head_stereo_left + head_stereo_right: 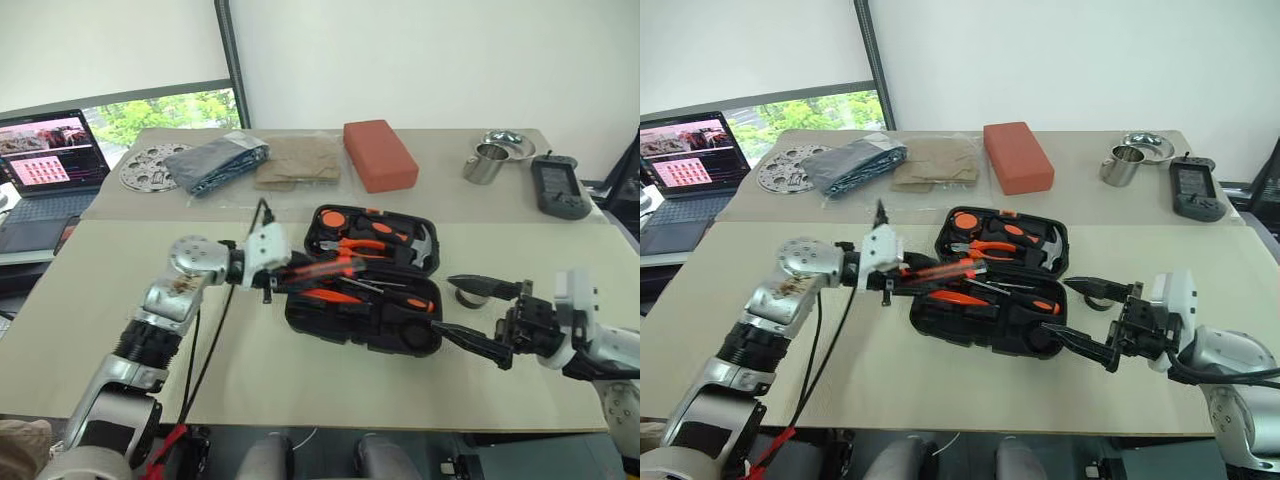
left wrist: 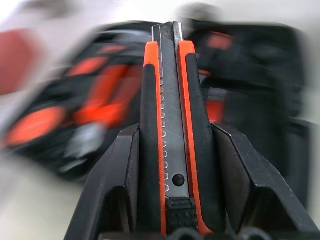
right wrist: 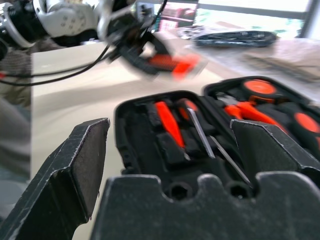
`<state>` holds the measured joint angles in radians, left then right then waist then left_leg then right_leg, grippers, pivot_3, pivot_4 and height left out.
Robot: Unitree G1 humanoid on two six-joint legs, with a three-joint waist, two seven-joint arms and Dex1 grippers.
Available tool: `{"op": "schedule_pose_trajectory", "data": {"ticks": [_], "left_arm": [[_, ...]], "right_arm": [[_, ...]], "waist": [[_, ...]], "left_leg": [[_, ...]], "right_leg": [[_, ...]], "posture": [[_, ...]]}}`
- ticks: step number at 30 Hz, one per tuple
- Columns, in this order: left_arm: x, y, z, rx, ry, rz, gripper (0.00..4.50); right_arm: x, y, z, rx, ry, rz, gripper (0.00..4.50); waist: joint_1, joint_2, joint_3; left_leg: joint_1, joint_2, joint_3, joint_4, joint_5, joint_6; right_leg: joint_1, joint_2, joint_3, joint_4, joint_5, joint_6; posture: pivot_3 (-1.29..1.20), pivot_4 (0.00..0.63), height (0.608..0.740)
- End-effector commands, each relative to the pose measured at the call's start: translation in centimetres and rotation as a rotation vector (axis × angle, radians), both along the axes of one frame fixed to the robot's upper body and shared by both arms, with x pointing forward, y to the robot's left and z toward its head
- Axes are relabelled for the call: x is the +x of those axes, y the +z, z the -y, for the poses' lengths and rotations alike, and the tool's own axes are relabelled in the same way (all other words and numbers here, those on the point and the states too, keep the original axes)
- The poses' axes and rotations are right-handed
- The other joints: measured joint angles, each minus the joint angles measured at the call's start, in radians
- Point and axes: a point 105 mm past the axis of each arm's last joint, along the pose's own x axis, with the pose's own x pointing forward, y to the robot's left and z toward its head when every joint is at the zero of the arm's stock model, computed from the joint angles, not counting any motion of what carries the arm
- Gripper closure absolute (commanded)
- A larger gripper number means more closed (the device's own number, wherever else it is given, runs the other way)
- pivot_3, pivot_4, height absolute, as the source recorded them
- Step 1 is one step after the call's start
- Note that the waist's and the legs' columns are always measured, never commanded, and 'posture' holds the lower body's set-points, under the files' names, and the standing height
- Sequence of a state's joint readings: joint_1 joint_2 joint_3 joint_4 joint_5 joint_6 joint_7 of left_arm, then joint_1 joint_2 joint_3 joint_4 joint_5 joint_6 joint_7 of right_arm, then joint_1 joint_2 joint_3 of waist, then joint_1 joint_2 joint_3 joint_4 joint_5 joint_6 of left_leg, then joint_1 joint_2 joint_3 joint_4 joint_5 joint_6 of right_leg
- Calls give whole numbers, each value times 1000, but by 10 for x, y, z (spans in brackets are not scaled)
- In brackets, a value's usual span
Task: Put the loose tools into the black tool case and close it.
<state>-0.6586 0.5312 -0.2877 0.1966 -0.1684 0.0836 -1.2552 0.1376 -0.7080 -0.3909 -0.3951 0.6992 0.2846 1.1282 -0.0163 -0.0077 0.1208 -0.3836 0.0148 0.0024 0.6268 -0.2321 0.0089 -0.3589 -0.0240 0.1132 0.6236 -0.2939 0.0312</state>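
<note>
The black tool case [image 1: 400, 340] lies open at the table's middle, with orange-handled tools in its slots. An orange-and-black screwdriver [image 3: 170, 125] rests in the near half. My left gripper [image 1: 290, 275] is shut on the orange-and-black utility knife [image 2: 167, 125], holding it roughly level above the case's left edge with the blade end toward the case. My right gripper [image 1: 445, 305] is open just right of the case, fingers pointing at it, nothing between them. A small dark tape roll [image 1: 468, 295] lies on the table by its far finger, partly hidden.
On the far table are a red block [image 1: 380, 153], folded cloths [image 1: 220, 160], a round metal trivet [image 1: 148, 167], a metal cup [image 1: 486, 162], a bowl [image 1: 508, 143] and a black device [image 1: 560, 187]. A laptop [image 1: 50, 160] stands at far left.
</note>
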Motion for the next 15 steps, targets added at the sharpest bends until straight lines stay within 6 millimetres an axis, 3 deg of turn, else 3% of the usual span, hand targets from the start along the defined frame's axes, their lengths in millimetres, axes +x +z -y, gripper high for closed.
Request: {"op": "schedule_pose_trajectory", "data": {"ticks": [1, 6, 15], "left_arm": [[-7, 1, 23, 74, -161, 80, 2818], [-12, -10, 43, 121, -226, 75, 2818], [-6, -30, 47, 241, -208, 45, 2818]], "right_arm": [[-22, 12, 12, 17, -59, 80, 0], [-47, 10, 26, 13, -136, 60, 0], [-64, 5, 36, -6, -178, 41, 0]], "waist": [[1, -1, 1], [0, -1, 2], [-23, -1, 3]], "left_leg": [[0, 0, 0, 0, 0, 0], [-2, -1, -1, 1, 0, 0], [-1, 0, -1, 2, 0, 0]], "right_leg": [[0, 1, 0, 0, 0, 0], [1, 1, 4, 0, -1, 1], [3, 2, 6, 3, -5, 8]], "posture": [[0, 150, 740], [0, 150, 740], [0, 150, 740]]}}
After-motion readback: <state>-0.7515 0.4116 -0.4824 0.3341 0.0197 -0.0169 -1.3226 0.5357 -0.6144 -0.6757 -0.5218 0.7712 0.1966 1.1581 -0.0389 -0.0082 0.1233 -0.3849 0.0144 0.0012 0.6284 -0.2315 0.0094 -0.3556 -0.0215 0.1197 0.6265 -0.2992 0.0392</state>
